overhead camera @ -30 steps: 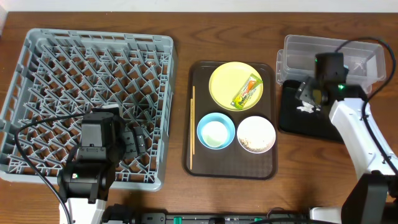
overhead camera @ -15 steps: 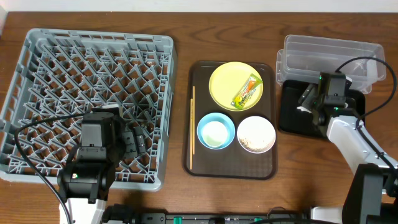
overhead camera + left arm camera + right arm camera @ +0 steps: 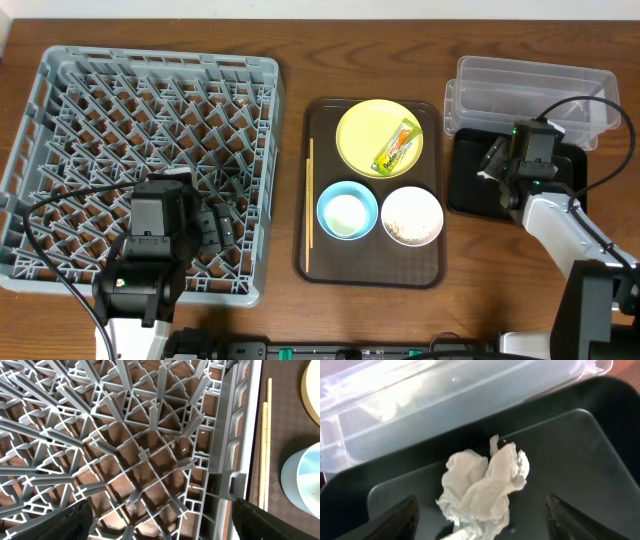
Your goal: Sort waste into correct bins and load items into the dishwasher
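The crumpled white tissue (image 3: 485, 485) lies in the black tray (image 3: 570, 435), which sits right of the brown tray in the overhead view (image 3: 470, 195). My right gripper (image 3: 480, 520) is open low over the tray, one finger on each side of the tissue (image 3: 487, 174). The clear tub (image 3: 530, 90) stands just behind the tray. The green-and-orange wrapper (image 3: 397, 147) lies on the yellow plate (image 3: 360, 125). The blue bowl (image 3: 347, 211), the white bowl with crumbs (image 3: 411, 215) and the chopsticks (image 3: 310, 205) sit on the brown tray. My left gripper (image 3: 160, 520) is open and empty over the grey rack (image 3: 60, 100).
The brown serving tray (image 3: 320, 265) lies between the rack and the black tray. In the left wrist view the rack's right wall (image 3: 225, 460) runs beside the chopsticks (image 3: 265, 450) and the blue bowl (image 3: 305, 480). Cables loop around both arms.
My right arm has swung back from the clear tub's edge and come down over the black tray. The tissue stays in the tray. The left arm has not moved.
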Tool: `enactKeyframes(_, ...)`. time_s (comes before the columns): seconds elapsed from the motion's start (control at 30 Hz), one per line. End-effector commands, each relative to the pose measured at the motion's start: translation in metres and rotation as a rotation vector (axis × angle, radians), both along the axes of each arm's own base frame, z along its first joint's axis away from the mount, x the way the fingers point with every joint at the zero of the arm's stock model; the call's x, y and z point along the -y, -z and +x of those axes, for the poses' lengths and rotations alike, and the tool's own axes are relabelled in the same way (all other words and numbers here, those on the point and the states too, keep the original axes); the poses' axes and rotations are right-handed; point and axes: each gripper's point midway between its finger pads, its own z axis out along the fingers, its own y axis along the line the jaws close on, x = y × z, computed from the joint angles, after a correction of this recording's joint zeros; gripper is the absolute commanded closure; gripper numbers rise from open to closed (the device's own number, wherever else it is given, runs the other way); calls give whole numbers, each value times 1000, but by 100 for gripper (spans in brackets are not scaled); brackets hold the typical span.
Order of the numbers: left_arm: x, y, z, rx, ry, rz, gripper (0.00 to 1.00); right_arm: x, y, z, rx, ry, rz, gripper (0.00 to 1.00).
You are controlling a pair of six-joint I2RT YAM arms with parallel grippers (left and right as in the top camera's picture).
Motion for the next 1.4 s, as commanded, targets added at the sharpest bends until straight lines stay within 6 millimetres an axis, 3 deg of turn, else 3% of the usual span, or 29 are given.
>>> enactKeyframes(0.0, -1, -6, 2, 15, -8, 7, 9, 6, 20, -6, -58, 13, -22, 20)
enactKeyframes(0.2, -1, -6, 2, 15, -8, 7, 9, 6, 42, -10, -116, 14, -20, 26)
enactKeyframes(0.27, -1, -6, 2, 16, -8, 6, 9, 6, 44, -10, -118, 14, -21, 40)
enactKeyframes(0.43, -1, -6, 2, 16, -8, 6, 9, 7, 31, -3, -77, 12, -25, 88)
enactKeyframes(0.5, -1, -6, 2, 15, -8, 6, 9, 6, 21, 0, -53, 6, -27, 97)
enactKeyframes(0.67, -1, -6, 2, 16, -8, 6, 9, 1, -15, -2, 11, -25, -22, 99)
enactKeyframes(0.83, -1, -8, 4, 28, -8, 6, 9, -27, -65, 0, 123, -218, 11, 99)
enactKeyframes(1.0, -1, -10, 6, 38, -8, 6, 9, -28, -113, 2, 235, -248, -33, 99)
enactKeyframes(1.2, -1, -10, 6, 38, -8, 6, 9, -22, -148, 22, 235, -251, -41, 99)
enactKeyframes(1.37, -1, -10, 6, 38, -8, 5, 9, -17, -166, 53, 161, -277, -61, 99)
